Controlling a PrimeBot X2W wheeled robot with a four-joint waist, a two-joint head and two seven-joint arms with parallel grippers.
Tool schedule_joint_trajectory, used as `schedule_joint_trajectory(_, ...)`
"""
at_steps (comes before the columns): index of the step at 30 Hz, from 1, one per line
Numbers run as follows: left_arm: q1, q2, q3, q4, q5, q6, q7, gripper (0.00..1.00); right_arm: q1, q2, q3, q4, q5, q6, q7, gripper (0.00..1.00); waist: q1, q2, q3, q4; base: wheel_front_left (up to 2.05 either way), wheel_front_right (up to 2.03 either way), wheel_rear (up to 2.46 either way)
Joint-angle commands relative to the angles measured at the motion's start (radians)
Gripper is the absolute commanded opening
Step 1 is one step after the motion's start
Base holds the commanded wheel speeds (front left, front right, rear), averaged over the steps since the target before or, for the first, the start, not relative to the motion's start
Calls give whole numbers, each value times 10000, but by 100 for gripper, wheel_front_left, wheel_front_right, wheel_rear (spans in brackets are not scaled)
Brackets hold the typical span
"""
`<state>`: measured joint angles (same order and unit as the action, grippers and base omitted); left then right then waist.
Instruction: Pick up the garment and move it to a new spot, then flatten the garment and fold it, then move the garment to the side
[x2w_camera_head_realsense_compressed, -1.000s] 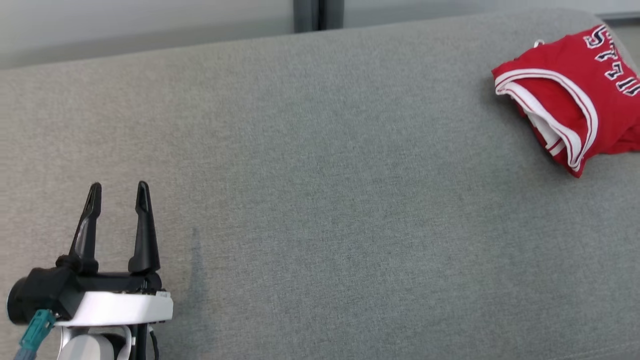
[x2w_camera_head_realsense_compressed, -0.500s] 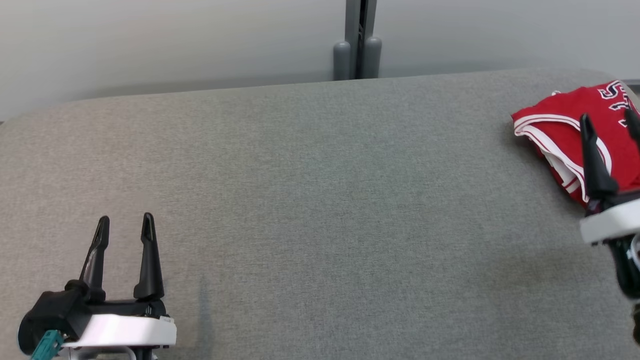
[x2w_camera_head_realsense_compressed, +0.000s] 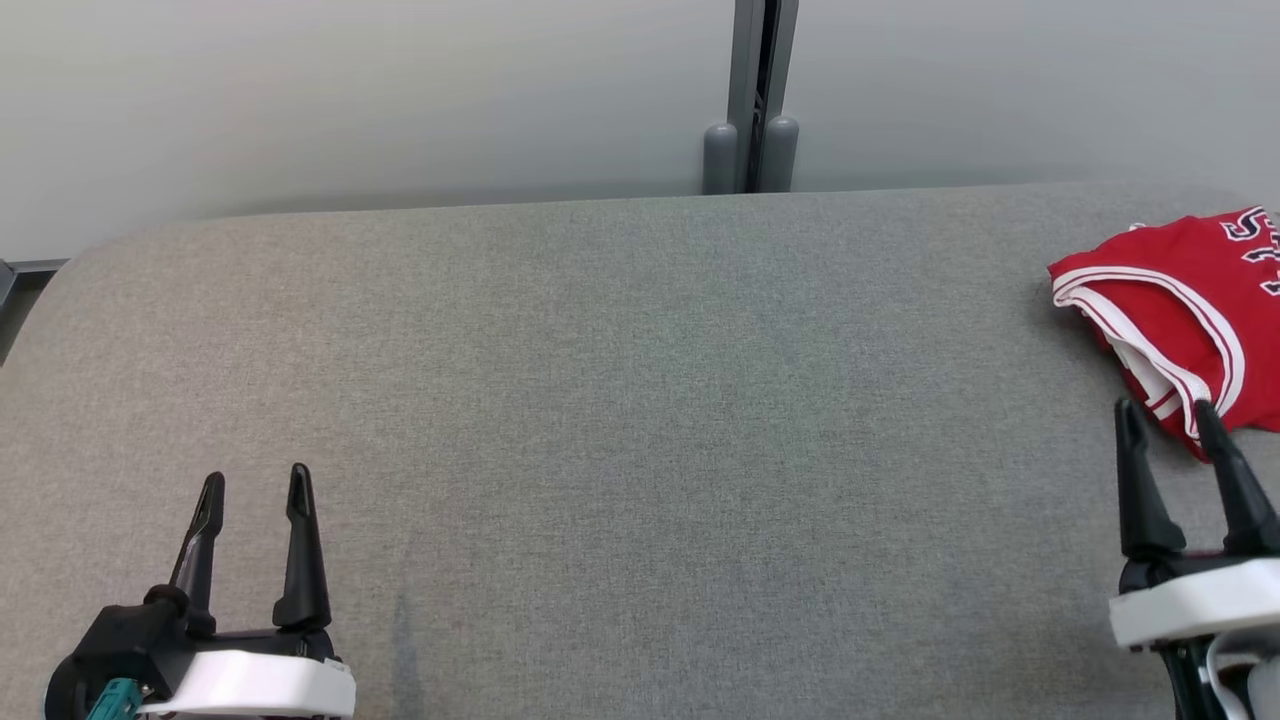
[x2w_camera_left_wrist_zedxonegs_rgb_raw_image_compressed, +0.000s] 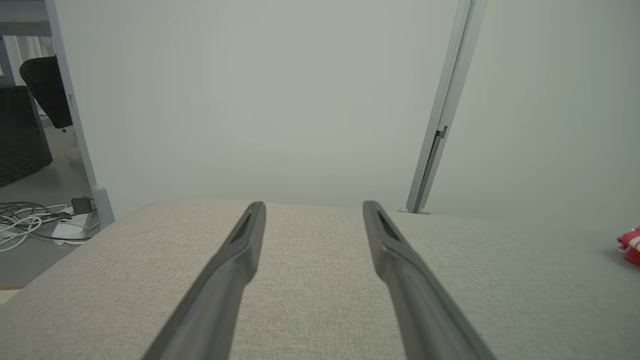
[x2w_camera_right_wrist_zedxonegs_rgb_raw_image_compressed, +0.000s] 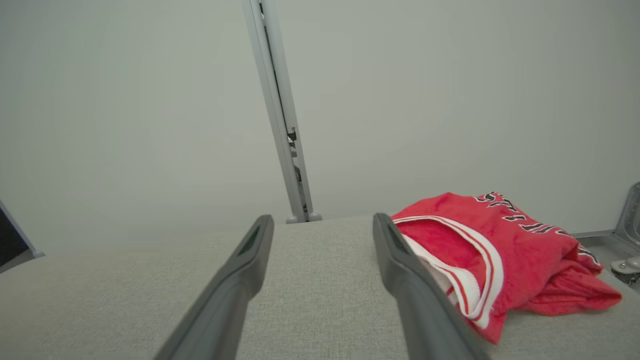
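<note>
The garment (x2w_camera_head_realsense_compressed: 1190, 310) is a red jersey with white trim and dark lettering, lying crumpled at the far right of the grey padded table (x2w_camera_head_realsense_compressed: 640, 400). It also lies right of the fingers in the right wrist view (x2w_camera_right_wrist_zedxonegs_rgb_raw_image_compressed: 505, 250), and its red edge peeks in at the right of the left wrist view (x2w_camera_left_wrist_zedxonegs_rgb_raw_image_compressed: 631, 245). My right gripper (x2w_camera_head_realsense_compressed: 1170, 415) stands open just in front of the garment's near edge, nothing between its fingers. At the lower left my left gripper (x2w_camera_head_realsense_compressed: 255, 480) is open and empty, far from the garment.
A pale wall with a grey vertical post (x2w_camera_head_realsense_compressed: 755, 100) stands behind the table. Cables and a power strip (x2w_camera_left_wrist_zedxonegs_rgb_raw_image_compressed: 45, 220) lie on the floor past the table's left end. A metal fitting (x2w_camera_right_wrist_zedxonegs_rgb_raw_image_compressed: 627, 235) sits beyond the right end.
The head camera has tilted up, so the whole picture shifted down. My right gripper came into view and now sits lower, in front of the garment instead of over it.
</note>
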<state>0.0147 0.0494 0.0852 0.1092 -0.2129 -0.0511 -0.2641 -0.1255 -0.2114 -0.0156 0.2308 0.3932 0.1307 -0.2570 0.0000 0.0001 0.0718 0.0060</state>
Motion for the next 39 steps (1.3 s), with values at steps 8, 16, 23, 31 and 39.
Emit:
schedule_joint_trajectory(8, 195, 37, 70, 290, -51, 58, 6, 100, 855, 476, -98, -373, -221, 0, 48, 100, 0, -1, -235, 55, 0, 0, 0)
schedule_joint_trajectory(16, 280, 36, -103, 724, -190, 127, 6, 100, 1214, 815, 159, -367, -296, 2, 65, 100, 0, -1, -464, 156, 0, 0, 0)
schedule_joint_trajectory(23, 249, 34, -215, 976, -70, 47, 6, 100, 1301, 978, 366, -207, -404, 0, 24, 100, 0, -1, -576, 268, 0, 0, 0)
schedule_joint_trajectory(31, 131, 34, -222, 1118, 40, 27, 6, 100, 1211, 1057, 489, -8, -384, 0, -16, 100, 0, -1, -675, 286, 0, 0, 0)
schedule_joint_trajectory(39, 263, -73, -240, 1392, -31, 69, 29, 0, 1315, 1167, 570, 261, -293, 0, 25, 0, 0, -1, -705, 250, 0, 0, 0)
